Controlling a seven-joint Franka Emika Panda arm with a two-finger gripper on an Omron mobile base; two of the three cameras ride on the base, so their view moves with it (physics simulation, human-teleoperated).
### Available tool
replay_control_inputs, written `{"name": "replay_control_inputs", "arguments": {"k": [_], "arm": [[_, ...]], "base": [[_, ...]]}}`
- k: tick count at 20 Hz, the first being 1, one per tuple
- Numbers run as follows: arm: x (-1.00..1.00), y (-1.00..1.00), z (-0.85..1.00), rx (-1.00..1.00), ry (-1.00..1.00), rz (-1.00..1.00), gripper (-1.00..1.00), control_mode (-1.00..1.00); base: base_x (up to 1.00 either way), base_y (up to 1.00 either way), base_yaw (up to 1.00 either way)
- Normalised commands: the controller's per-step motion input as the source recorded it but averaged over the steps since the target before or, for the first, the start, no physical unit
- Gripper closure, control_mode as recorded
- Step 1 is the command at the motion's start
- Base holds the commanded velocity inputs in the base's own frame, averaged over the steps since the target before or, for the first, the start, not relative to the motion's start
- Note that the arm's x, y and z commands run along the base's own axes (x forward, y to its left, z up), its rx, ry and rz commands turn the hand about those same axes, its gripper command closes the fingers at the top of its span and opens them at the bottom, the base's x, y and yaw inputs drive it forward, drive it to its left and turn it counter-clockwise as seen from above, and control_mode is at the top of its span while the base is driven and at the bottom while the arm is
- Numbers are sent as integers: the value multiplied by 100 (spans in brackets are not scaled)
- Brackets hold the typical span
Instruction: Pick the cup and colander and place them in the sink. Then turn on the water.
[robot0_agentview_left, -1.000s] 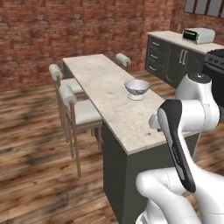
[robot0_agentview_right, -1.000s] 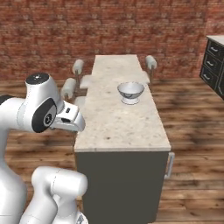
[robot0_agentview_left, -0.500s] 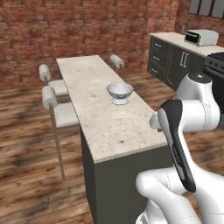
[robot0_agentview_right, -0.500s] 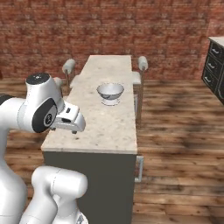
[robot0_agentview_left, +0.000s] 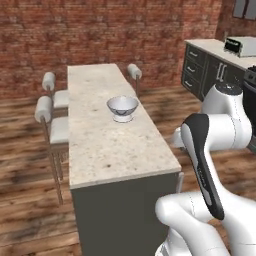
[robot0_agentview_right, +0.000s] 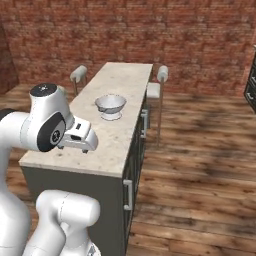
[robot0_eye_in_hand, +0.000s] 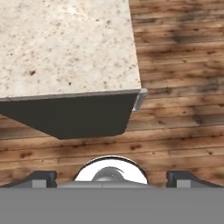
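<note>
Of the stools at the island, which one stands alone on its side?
The stool on the island's right, beside the colander; the two others stand on its left.

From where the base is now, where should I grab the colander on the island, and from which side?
Probably the rim of the colander, coming from above. It stands upright on its ring foot on the island counter, mouth open upward, so one finger could go inside the wall and one outside. The gripper is open.

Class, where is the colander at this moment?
The colander stands upright on the stone-topped island counter, about midway along it near its right edge in the left base view, with two stools on the opposite side.
</note>
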Motion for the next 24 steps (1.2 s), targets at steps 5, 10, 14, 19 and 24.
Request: {"name": "replay_control_inputs", "arguments": {"k": [5,10,14,19,24], "arm": [[0,0,0,0,0,0,-100,100],[0,0,0,0,0,0,-100,100],[0,0,0,0,0,0,-100,100],[0,0,0,0,0,0,-100,100],[0,0,0,0,0,0,-100,100]], "base": [[0,-74,27],[0,-76,29],[3,-65,33],[9,-57,35],[15,-52,38]]}}
